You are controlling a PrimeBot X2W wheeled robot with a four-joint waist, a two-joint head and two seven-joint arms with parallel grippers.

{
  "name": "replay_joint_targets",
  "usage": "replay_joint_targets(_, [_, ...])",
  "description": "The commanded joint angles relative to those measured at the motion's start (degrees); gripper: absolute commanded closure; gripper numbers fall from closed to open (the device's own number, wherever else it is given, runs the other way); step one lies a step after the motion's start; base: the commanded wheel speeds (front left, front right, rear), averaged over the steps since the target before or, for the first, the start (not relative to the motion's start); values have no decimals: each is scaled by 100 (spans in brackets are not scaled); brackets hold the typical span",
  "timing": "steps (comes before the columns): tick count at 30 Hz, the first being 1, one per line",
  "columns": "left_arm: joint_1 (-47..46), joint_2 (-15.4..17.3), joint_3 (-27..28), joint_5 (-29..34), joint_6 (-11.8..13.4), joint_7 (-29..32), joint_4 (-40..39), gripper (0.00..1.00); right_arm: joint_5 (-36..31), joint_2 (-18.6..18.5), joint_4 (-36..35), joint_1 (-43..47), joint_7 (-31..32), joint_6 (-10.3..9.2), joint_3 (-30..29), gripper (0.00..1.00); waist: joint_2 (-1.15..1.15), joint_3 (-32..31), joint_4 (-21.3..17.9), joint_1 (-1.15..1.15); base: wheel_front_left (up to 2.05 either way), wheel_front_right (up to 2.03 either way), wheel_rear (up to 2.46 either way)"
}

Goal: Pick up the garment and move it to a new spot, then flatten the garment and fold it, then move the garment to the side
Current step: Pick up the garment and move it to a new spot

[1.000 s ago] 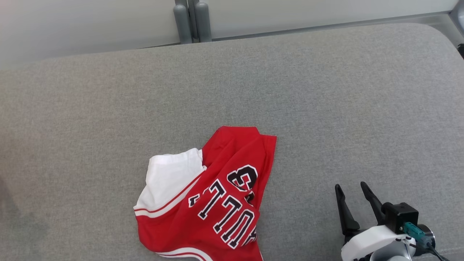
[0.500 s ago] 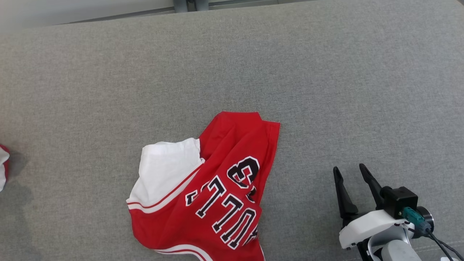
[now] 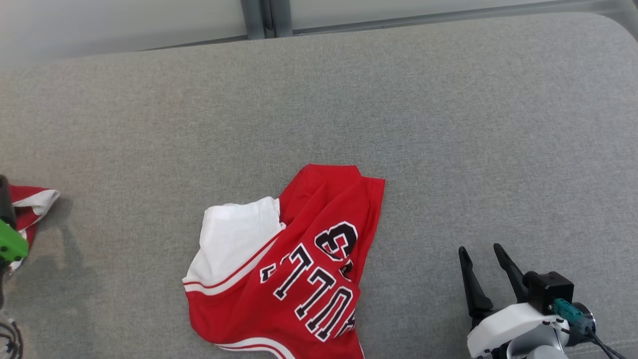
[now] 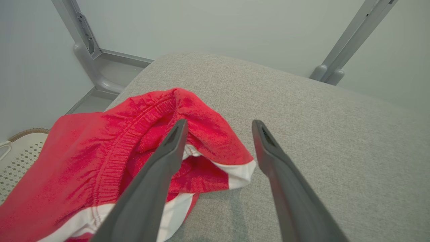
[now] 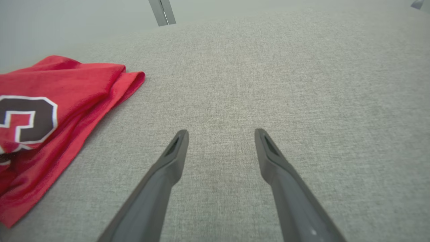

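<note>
A red garment (image 4: 100, 151) with white trim and an elastic waistband lies bunched at the left end of the grey padded surface (image 3: 398, 124); it also shows at the left edge of the head view as a red garment (image 3: 31, 202). My left gripper (image 4: 218, 127) is open over it, its left finger (image 4: 168, 151) lying against the fabric and its right finger above bare surface. A second red garment, a jersey (image 3: 289, 264) with black lettering and a white panel, lies crumpled in the near middle. My right gripper (image 3: 481, 271) stands open and empty to the jersey's right, above the bare surface.
A white perforated basket (image 4: 16, 151) sits below the surface's left end. Grey metal posts (image 3: 266, 17) stand behind the far edge, before a pale wall. The surface has rounded corners at the far right.
The head camera has shifted. The red garment with white trim has come in from the left edge, together with my left arm's green part. The jersey and right gripper have kept their places.
</note>
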Motion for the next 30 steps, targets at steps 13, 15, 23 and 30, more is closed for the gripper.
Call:
replay_joint_targets(13, [1434,-1167,-848,724,502,-1169,-2527,0,-166,-17,-112,585,-1,-10,-117,0,0,-1180,400,0,0,0,0])
replay_joint_targets(15, [1710,-1351,-956,783,576,-1324,-2785,0,-216,-17,-180,594,-1,-10,-125,0,0,-1235,411,0,0,0,0])
replay_joint_targets(23, [2717,-1889,-850,1229,484,-1606,-3158,0,-441,-17,-442,650,-1,-10,-41,0,0,-1346,301,0,0,0,0])
replay_joint_targets(30, [3698,-2499,271,2257,150,-1589,-3474,0,-624,-99,-759,799,-1,-10,-68,0,0,-1431,341,0,0,0,0])
